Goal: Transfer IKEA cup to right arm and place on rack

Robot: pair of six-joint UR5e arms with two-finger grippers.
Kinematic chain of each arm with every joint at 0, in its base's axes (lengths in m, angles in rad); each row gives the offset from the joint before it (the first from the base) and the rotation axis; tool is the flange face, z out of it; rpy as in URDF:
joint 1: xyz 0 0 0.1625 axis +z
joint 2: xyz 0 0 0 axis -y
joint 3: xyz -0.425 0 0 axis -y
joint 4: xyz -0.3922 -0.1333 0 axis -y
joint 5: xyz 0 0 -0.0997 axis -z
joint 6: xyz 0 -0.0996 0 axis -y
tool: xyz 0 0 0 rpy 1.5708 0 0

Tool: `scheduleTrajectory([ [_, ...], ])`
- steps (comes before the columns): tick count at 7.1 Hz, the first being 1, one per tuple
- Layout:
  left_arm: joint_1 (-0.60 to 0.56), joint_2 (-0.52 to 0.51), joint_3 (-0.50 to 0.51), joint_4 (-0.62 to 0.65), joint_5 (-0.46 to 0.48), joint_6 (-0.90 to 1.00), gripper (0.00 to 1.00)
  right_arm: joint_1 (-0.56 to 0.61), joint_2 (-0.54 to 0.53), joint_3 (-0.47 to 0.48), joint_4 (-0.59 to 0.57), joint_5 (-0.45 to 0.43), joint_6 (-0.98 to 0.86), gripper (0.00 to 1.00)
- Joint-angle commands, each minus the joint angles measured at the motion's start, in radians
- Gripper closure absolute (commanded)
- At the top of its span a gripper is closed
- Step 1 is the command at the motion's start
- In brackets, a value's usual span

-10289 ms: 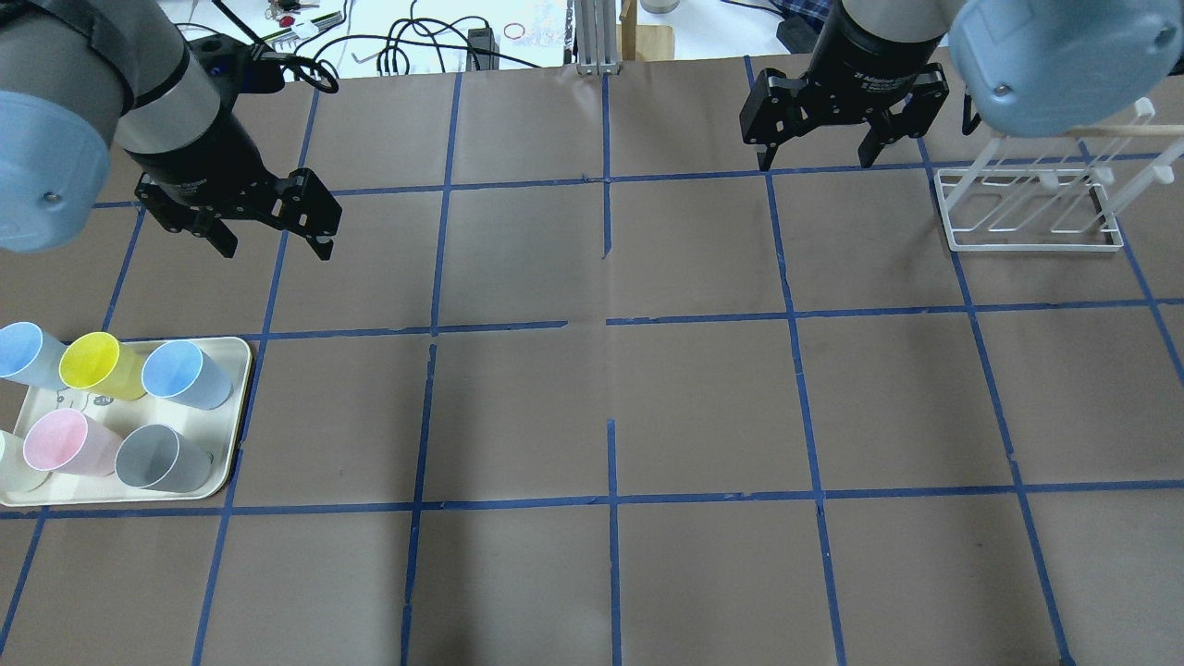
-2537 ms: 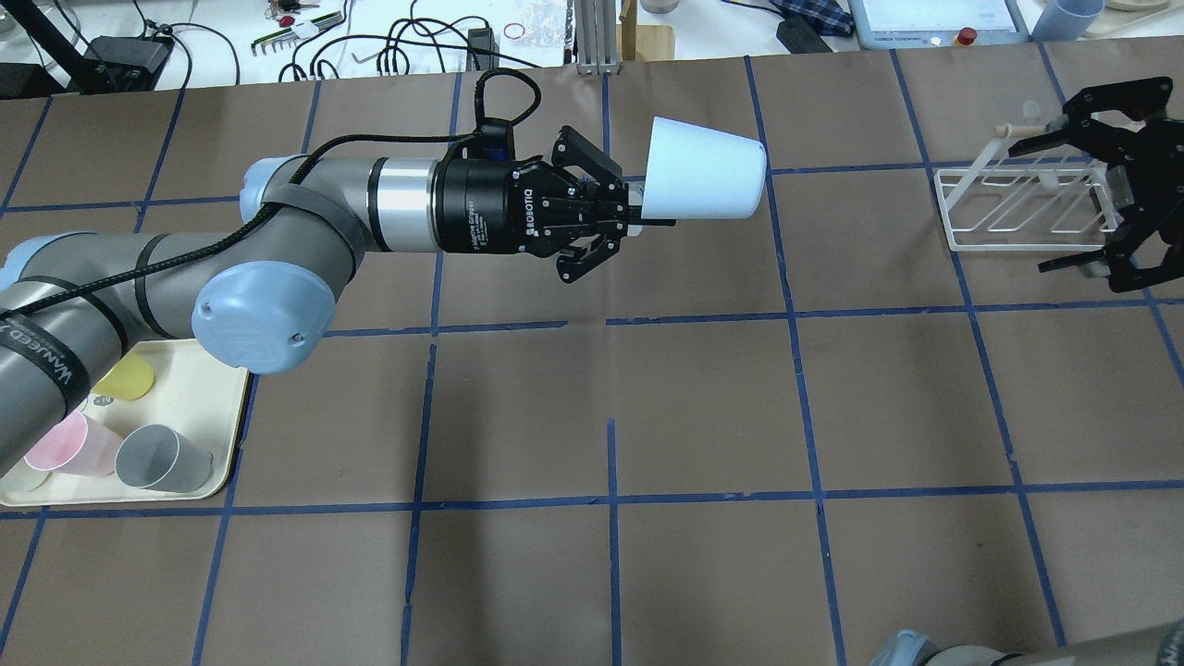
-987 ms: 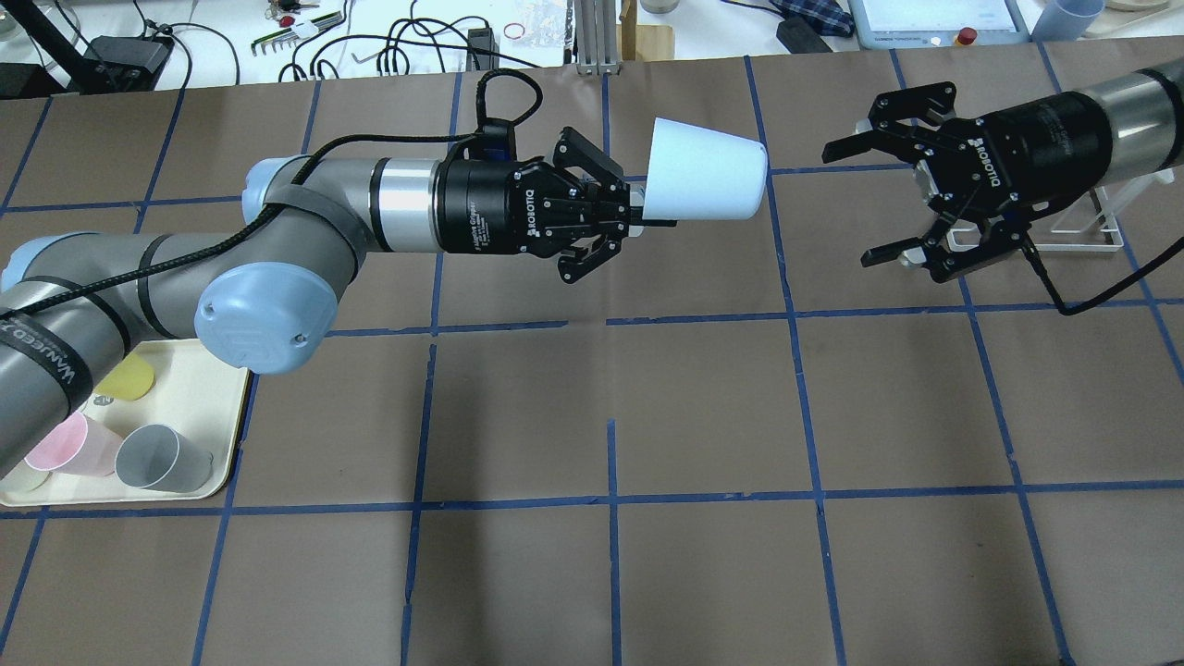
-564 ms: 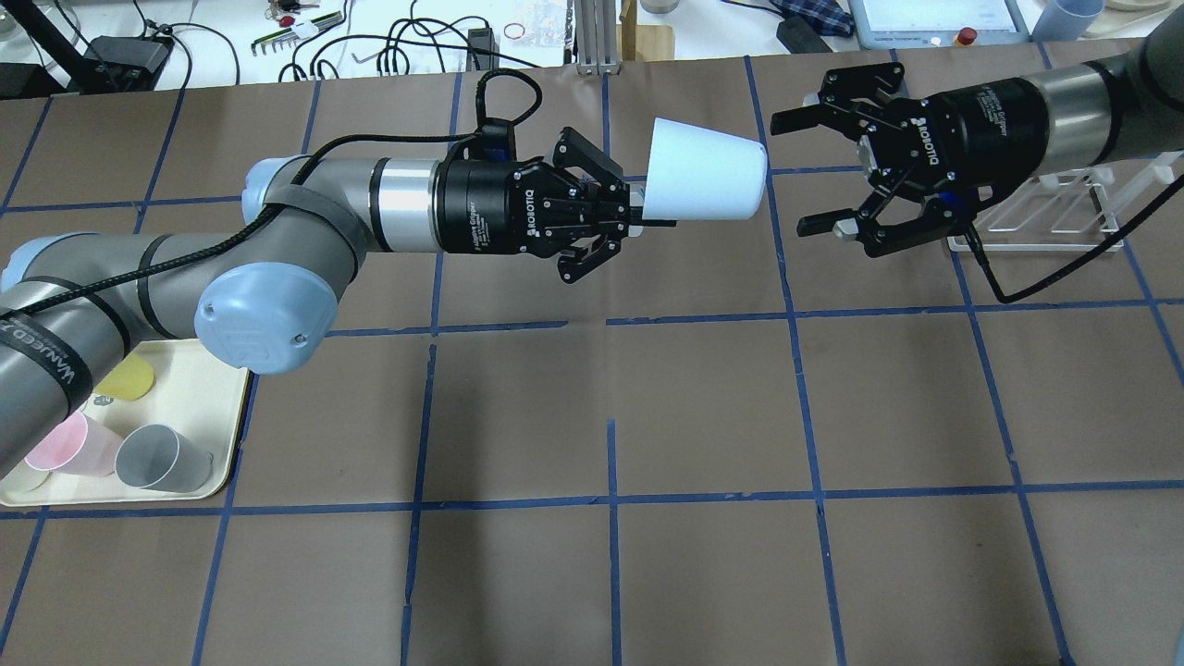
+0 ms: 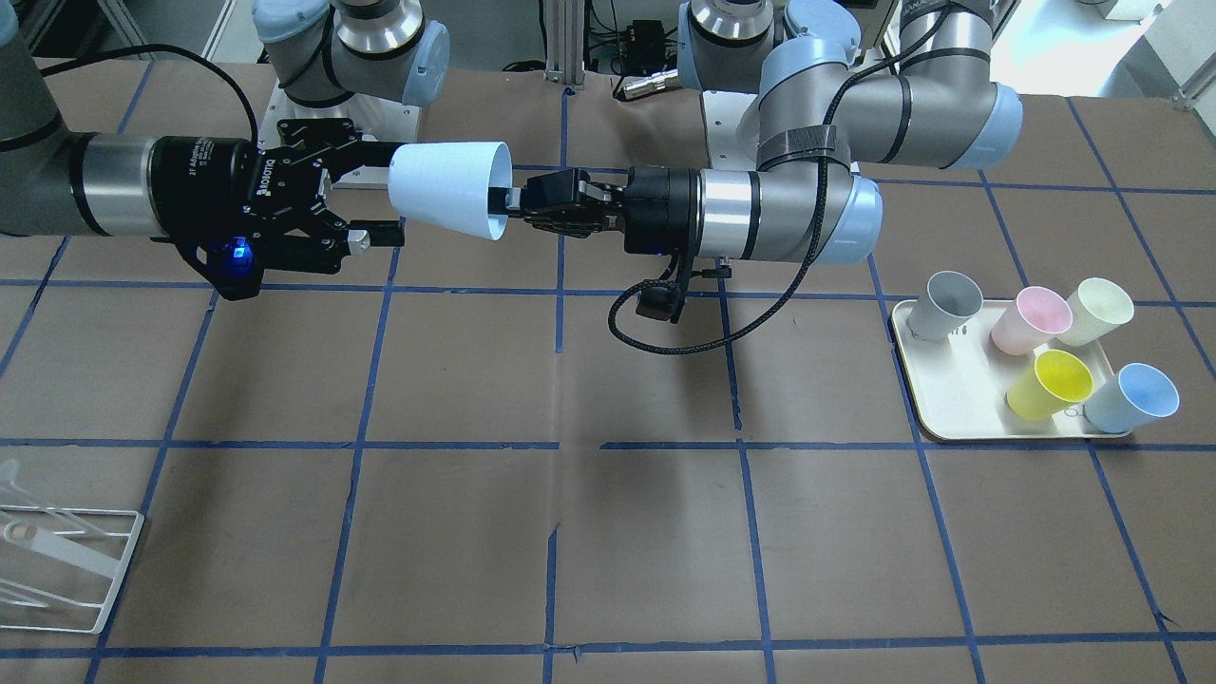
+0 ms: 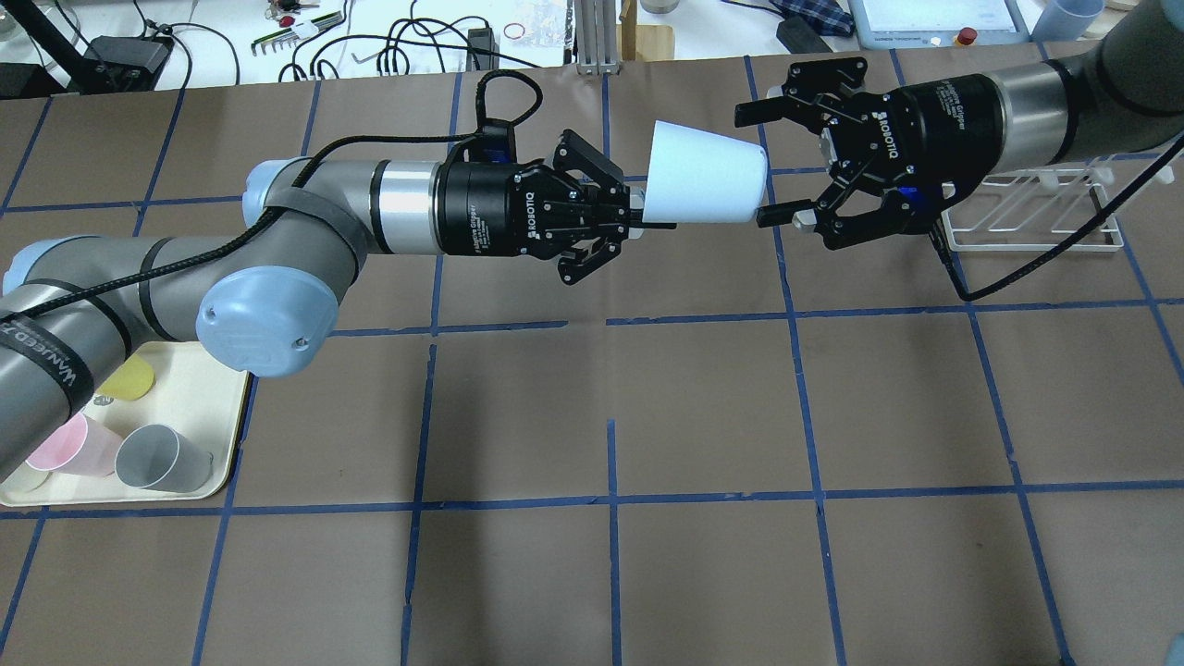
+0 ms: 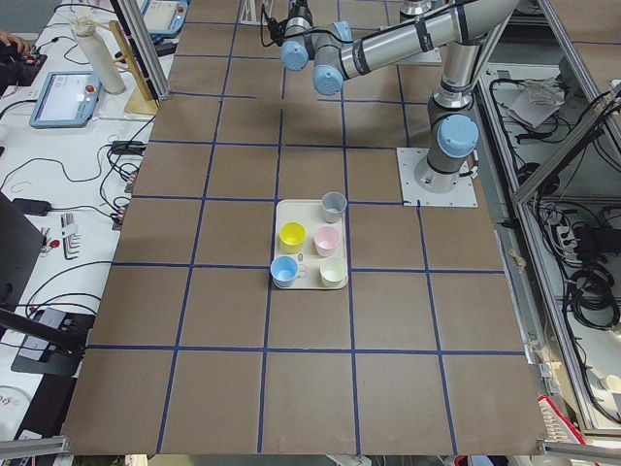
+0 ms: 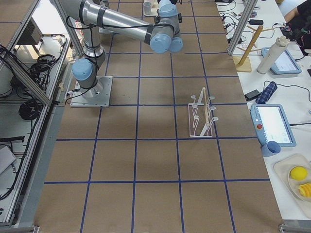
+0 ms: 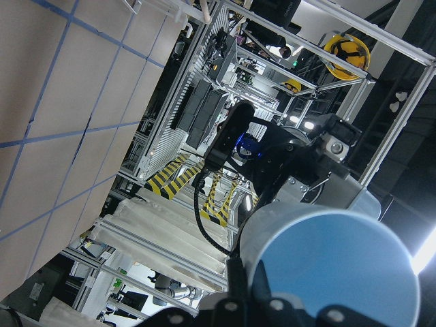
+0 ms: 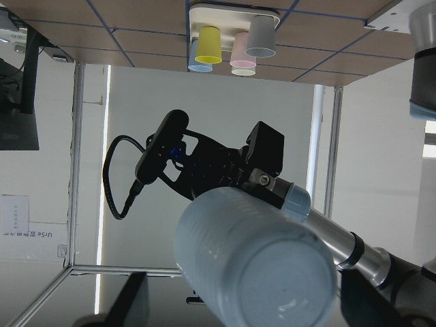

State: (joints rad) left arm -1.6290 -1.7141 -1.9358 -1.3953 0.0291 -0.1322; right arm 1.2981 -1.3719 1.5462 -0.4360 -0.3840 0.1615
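The pale-blue IKEA cup (image 6: 703, 176) lies on its side in the air over the table's far middle. My left gripper (image 6: 635, 209) is shut on its rim, one finger inside the mouth. The cup also shows in the front view (image 5: 442, 198), with the left gripper (image 5: 508, 201) at its mouth. My right gripper (image 6: 751, 167) is open, its two fingers straddling the cup's base end; it also shows in the front view (image 5: 391, 190). The right wrist view shows the cup's base (image 10: 259, 266) close up. The white wire rack (image 6: 1036, 245) stands behind the right wrist, partly hidden.
A cream tray (image 5: 950, 399) at the table's left end holds a second pale-blue cup (image 5: 1135, 397), a yellow cup (image 5: 1050, 383), a pink cup (image 5: 1031, 320), a grey cup (image 5: 940, 304) and a cream cup (image 5: 1097, 311). The rack also shows in the right side view (image 8: 201, 119).
My right gripper has moved left from beside the rack up to the cup, staying open, and now straddles its base. My left arm has lifted the cup from the tray.
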Motion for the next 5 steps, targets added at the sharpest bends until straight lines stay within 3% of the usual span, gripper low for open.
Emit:
scheduleTrajectory([
  [1, 0.0, 0.001, -0.002, 0.001, 0.0, 0.0, 1.0, 0.023, 0.004, 0.0, 0.0, -0.003, 0.033, 0.0],
  [5, 0.001, 0.001, -0.002, 0.006, 0.0, 0.0, 1.0, 0.036, 0.016, 0.0, -0.001, -0.007, 0.033, 0.0],
])
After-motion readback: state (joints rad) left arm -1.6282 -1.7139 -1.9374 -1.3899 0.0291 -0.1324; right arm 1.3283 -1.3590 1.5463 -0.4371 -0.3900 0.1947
